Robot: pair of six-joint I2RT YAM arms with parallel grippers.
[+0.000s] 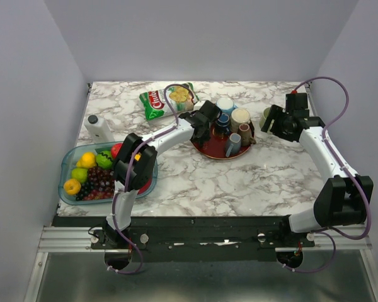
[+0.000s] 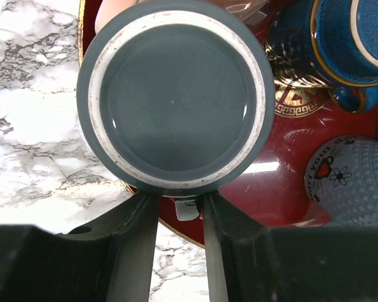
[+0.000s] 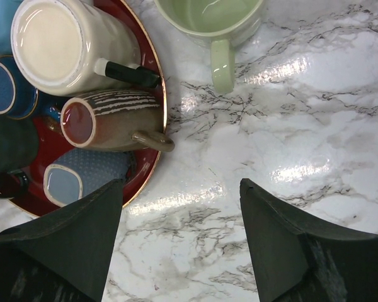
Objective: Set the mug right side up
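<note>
Right up against the lens, the left gripper (image 2: 179, 204) is seen drawn in narrow, its two dark fingers (image 2: 129, 239) pinched onto a small grey stub, apparently the handle of the grey mug (image 2: 176, 94). The mug itself is found just ahead of the fingertips, bottom up: its pale unglazed foot ring and glossy base are turned squarely toward the wrist. It is placed at the left edge of the red tray (image 2: 271, 189), with the marble table (image 2: 25, 126) showing off to the gripper's left; whether it is rested on the tray or lifted cannot be told. To the gripper's right, a blue mug (image 2: 356, 38) is shown further ahead on the tray, and a pale dotted mug (image 2: 356, 182) marked with a heart and a flower is seen closer in. Across the tray, the right gripper (image 3: 179, 182) is held spread wide, nothing between its fingers, above bare marble. Straight ahead of it a pale green mug (image 3: 208, 19) is stood mouth up on the table, handle pointed back toward the gripper. Off to its left, on the tray, a cream mug (image 3: 57, 44) with a black handle is shown, and a brown striped mug (image 3: 113, 119) is set just beside it, handle reaching over the tray's rim.
</note>
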